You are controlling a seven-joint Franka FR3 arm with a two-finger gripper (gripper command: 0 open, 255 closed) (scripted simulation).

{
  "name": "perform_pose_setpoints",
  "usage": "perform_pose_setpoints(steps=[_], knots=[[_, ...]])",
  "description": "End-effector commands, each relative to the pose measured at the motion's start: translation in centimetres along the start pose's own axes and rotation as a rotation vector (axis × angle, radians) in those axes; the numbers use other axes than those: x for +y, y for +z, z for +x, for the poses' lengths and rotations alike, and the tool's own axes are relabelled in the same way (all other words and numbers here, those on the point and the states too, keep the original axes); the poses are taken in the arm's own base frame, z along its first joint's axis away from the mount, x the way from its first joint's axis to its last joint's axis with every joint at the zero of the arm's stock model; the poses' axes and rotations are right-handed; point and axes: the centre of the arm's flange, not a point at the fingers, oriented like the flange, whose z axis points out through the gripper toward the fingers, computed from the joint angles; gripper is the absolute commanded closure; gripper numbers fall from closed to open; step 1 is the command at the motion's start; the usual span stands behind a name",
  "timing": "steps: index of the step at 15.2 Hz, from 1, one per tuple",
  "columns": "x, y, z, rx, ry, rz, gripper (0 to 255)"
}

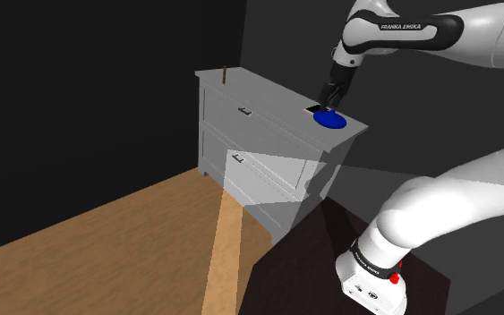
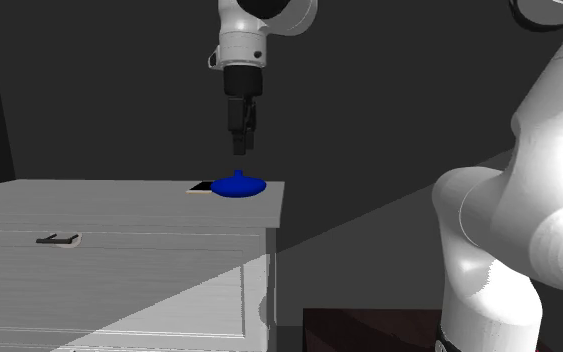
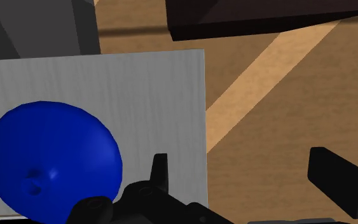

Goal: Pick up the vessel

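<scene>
**Step in hand: approach.** The gripper hangs above the blue vessel, with a gap between the fingertips and the vessel's crown. In the wrist view the two fingers stand well apart with nothing between them. The gripper is wide open and has hold of nothing.

**Location of the vessel.** It rests on the top of the grey dresser, near the corner at the second exterior view's right and close to the edge. A small flat card lies just beside it, on that view's left. The vessel is low and wide, with a short neck rising from its middle.

**Alignment.** In the wrist view the vessel lies outside one finger rather than between the two. The gripper therefore appears off-centre over it.

**Next move (judgement).**
- Shift the gripper sideways until the neck lies between the fingers.
- Lower it straight down, stop short of the dresser top, then close.

The rounded body looks too broad for a sure hold, so the neck is probably the better place to grasp. A sideways nudge could slide the vessel off the nearby edge.
</scene>
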Motion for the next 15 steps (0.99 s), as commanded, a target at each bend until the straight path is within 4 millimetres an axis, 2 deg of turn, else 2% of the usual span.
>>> perform_pose_setpoints(steps=[1,13,14,15], knots=[[2.5,0.5,0.6,-0.003,-0.007,0.007,0],[17.9,3.1,6.4,-0.019,-0.042,0.057,0],[19.0,3.3,6.9,-0.020,-0.045,0.061,0],[19.0,3.8,6.9,-0.020,-0.045,0.061,0]])
